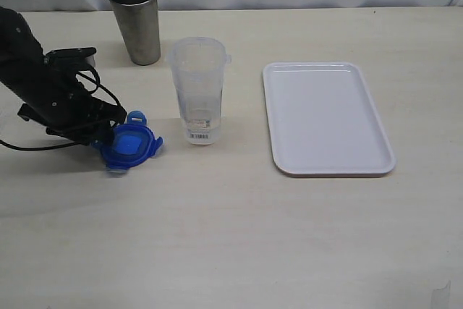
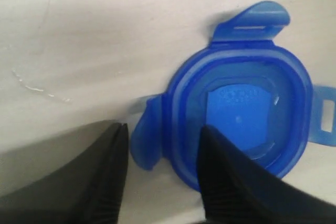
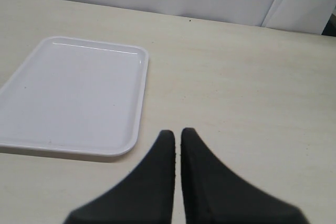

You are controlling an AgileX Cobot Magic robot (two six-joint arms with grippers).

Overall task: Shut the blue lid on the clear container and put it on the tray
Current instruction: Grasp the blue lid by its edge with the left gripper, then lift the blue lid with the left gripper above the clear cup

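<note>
While hovering at the blue lid (image 1: 132, 142), lying flat on the bench (image 1: 231, 236) near the foot of the upright clear container (image 1: 197, 92) but apart from it, bracketing one side of its rim with the left gripper (image 2: 165, 129). Holding the jaws partly open, one finger (image 2: 113, 177) just outside a snap flap, the other over the recessed centre, not visibly pinching anything. Judging the step in hand as picking up the lid. Aiming at doing it well by centring the rim between the jaws, gripping the stiff rim rather than the hinged flap alone, probably floppy, and lifting level, ready for lowering squarely onto the container's open mouth. Steering clear of the grey metal cup (image 1: 135, 19) standing behind. Further out, resting the right gripper (image 3: 177, 132) above bare bench beside the tray (image 1: 329, 117), jaws pressed together and holding nothing, the tray lying well apart from the container, on the right of the exterior view.
</note>
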